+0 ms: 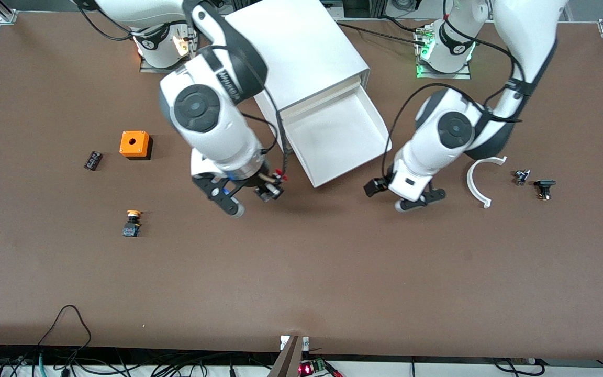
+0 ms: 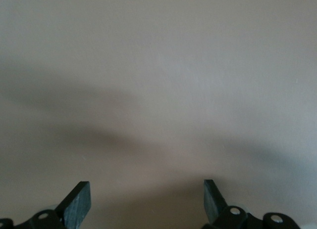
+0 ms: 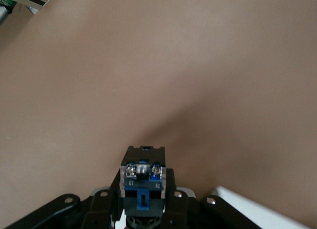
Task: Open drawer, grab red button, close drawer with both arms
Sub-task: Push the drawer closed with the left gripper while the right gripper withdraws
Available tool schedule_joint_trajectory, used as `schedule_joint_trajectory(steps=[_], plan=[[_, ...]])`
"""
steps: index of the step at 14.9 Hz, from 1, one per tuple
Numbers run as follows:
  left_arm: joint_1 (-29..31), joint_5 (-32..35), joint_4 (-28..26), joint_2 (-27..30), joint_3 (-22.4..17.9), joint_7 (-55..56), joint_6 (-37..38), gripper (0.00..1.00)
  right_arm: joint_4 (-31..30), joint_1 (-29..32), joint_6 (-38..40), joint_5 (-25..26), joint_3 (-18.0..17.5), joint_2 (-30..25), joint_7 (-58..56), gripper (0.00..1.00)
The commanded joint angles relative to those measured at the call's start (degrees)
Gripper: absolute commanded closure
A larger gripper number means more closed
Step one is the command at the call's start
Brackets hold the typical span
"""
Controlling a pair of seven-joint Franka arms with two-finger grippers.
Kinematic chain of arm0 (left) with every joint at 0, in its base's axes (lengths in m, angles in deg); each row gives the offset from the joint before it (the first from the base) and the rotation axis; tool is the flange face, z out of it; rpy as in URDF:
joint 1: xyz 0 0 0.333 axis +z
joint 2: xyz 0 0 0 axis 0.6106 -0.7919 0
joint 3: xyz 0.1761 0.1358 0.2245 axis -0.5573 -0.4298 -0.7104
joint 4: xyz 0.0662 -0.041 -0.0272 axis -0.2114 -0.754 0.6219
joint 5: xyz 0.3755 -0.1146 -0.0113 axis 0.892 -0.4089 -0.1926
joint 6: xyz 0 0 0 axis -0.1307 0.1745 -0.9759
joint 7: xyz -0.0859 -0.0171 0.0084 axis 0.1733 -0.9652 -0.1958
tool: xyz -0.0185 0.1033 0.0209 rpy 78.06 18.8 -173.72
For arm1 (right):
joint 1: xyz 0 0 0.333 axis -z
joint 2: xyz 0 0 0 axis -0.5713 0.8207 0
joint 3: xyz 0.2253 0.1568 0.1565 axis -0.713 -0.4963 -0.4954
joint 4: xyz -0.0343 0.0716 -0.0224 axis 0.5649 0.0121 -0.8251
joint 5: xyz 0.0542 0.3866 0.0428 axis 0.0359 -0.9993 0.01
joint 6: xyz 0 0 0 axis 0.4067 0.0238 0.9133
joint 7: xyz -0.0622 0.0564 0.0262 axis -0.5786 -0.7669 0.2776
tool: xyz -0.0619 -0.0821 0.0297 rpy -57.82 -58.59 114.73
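The right gripper [image 1: 252, 201], low in the frame's centre over bare table, is pinching the red-capped button [image 3: 143, 182], so the grab looks done. Higher up, the drawer [image 1: 341, 137] is standing pulled out of the white cabinet [image 1: 301, 50], with closing left. The left gripper [image 1: 421, 201] is hanging spread and empty just beside its front corner.

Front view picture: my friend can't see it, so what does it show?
The right gripper holds the red button above the brown table, beside the open, empty white drawer. The left gripper hangs open near the drawer's other corner.
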Motion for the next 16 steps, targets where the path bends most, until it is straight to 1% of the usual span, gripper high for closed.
schedule_joint_trajectory(steps=[1, 3, 5, 8, 10, 12, 13, 16], plan=[[-1.60, 0.16, -2.87, 2.29, -0.06, 3.25, -1.07, 0.00, -0.35, 3.07, 2.13, 0.21, -0.41, -0.39, -12.85, 1.00], [-4.14, 0.16, -3.93, 2.38, 0.02, 4.56, -0.46, 0.00, -0.44, 6.14, 3.62, 0.48, -0.50, -0.31, -21.73, 1.00], [-6.43, 0.16, -4.37, 2.29, 0.20, 7.37, 0.24, 0.00, -0.70, 8.95, 3.63, 2.66, -0.41, -0.31, -29.91, 1.00], [-9.25, 0.07, -4.19, 2.55, 0.73, 10.19, 4.88, 0.00, -5.52, 13.09, 2.93, 4.69, -0.06, -0.22, -40.38, 1.00], [-9.25, -0.01, -3.93, 2.38, 3.18, 10.37, 8.15, 0.00, -8.42, 15.90, 0.39, 5.92, 0.12, 0.04, -44.52, 1.00], [-10.04, -0.63, -4.19, 1.86, 4.68, 10.46, 8.42, 0.00, -13.33, 18.53, -4.43, 5.93, 0.29, 0.13, -49.70, 1.00], [-10.74, -0.72, -4.19, 1.16, 4.94, 10.81, 8.42, 0.00, -16.06, 19.51, -7.15, 5.75, 0.29, 0.05, -51.46, 1.00], [-13.20, -0.89, -4.11, 0.71, 5.39, 15.01, 8.33, 0.00, -21.34, 21.35, -11.82, 5.75, 0.29, 0.05, -55.07, 1.00]])
